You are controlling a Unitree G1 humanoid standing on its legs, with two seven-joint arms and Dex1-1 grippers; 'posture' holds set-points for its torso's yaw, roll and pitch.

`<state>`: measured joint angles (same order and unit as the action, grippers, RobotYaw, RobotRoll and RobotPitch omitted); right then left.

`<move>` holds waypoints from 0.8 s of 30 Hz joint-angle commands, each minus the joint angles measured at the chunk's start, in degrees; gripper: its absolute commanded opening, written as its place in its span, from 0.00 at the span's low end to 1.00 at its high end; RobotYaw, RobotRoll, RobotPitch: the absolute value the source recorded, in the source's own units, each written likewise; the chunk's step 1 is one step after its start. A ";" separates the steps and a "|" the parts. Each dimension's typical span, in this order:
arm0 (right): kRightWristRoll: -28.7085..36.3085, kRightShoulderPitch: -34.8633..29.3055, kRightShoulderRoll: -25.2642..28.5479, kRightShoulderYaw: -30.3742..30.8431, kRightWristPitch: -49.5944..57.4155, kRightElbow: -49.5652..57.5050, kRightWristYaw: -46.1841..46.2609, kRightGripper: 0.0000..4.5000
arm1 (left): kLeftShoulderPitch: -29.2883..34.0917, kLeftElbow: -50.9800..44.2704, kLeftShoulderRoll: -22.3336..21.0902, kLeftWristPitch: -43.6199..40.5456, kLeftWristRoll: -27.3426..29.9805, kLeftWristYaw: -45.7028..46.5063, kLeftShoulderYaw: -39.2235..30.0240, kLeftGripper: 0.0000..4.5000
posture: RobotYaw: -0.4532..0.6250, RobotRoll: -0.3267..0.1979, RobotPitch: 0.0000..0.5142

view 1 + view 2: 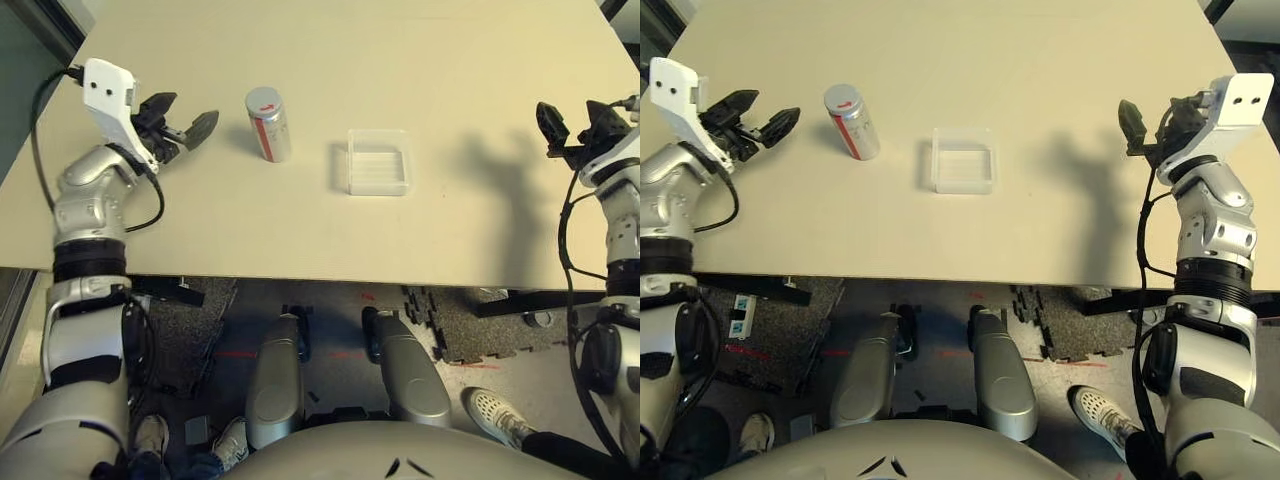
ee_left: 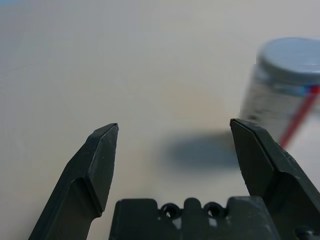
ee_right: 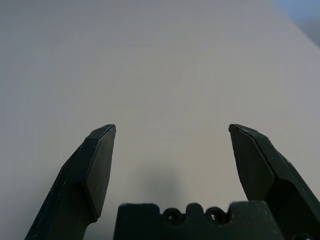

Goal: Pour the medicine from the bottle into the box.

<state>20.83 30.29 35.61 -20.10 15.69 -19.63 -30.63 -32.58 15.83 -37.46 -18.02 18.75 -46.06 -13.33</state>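
Observation:
The bottle (image 1: 269,124) stands upright on the table, silver-grey with a red stripe and a grey cap marked red. It also appears in the left wrist view as the bottle (image 2: 287,95), just off to one side of the fingers. My left gripper (image 1: 183,119) is open a short way to the bottle's left, with nothing between its fingers. To the bottle's right lies the box (image 1: 379,162), a shallow clear square tray. My right gripper (image 1: 1146,121) is open near the table's right side, well to the right of the box, holding nothing.
The beige table (image 1: 400,60) stretches away behind the bottle and box. Its front edge runs across the lower middle of the head views. Below it are the floor, black foam mats (image 1: 455,325) and a person's shoes (image 1: 495,412).

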 commanded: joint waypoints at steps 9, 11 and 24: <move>7.09 -5.71 3.02 6.15 21.56 21.63 -7.92 1.00 | 4.31 -6.78 -0.28 -4.29 1.47 -2.47 2.52 1.00 | 0.43 0.62 0.44; 8.09 -5.86 3.17 6.56 24.04 24.17 -8.42 1.00 | 3.99 -5.90 0.29 -3.74 1.19 -2.23 2.93 1.00 | 0.42 0.62 0.43; 15.86 -2.27 2.75 9.26 36.72 36.53 -8.23 1.00 | -2.43 7.39 4.26 5.79 -2.78 -3.47 7.75 1.00 | 0.37 0.62 0.42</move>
<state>35.36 27.93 38.33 -11.76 50.98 15.13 -38.94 -34.77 21.55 -33.63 -13.48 17.06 -48.84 -6.51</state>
